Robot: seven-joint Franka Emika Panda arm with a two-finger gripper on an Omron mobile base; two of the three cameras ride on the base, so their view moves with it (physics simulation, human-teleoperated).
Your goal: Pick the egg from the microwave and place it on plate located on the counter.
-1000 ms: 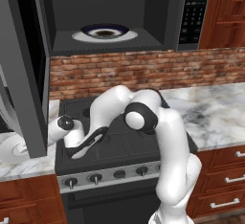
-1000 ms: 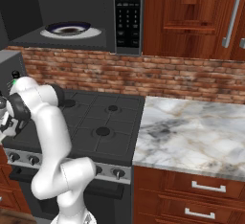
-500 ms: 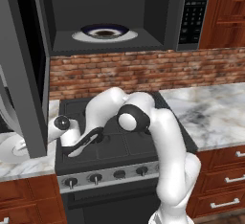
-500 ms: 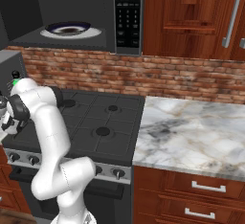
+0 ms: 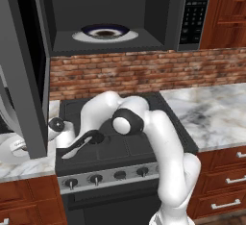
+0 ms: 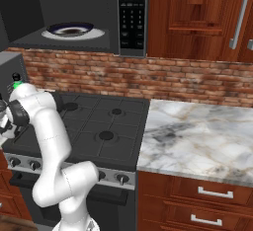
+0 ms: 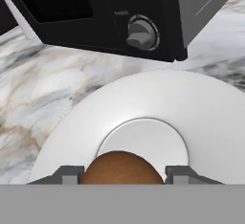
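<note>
In the hand view we see our pincer (image 7: 122,181) pinching the egg (image 7: 121,168), one grey fingertip (image 7: 69,174) on either side. Just beyond it lies the plate (image 7: 201,117), directly under the egg, on the counter (image 7: 38,89). Farther ahead, toward the right, stands a dark appliance with a round knob (image 7: 140,34).

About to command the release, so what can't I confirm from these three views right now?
- Hand view: the lower half of the egg is cut off by the bottom band, so any contact with the plate is unknowable.
- Hand view: the fingertips barely show; their hold on the egg is unclear.
- Left base view: the open microwave door hides the right part of the plate.
- Right base view: the frame's left edge cuts off the hand.
</note>
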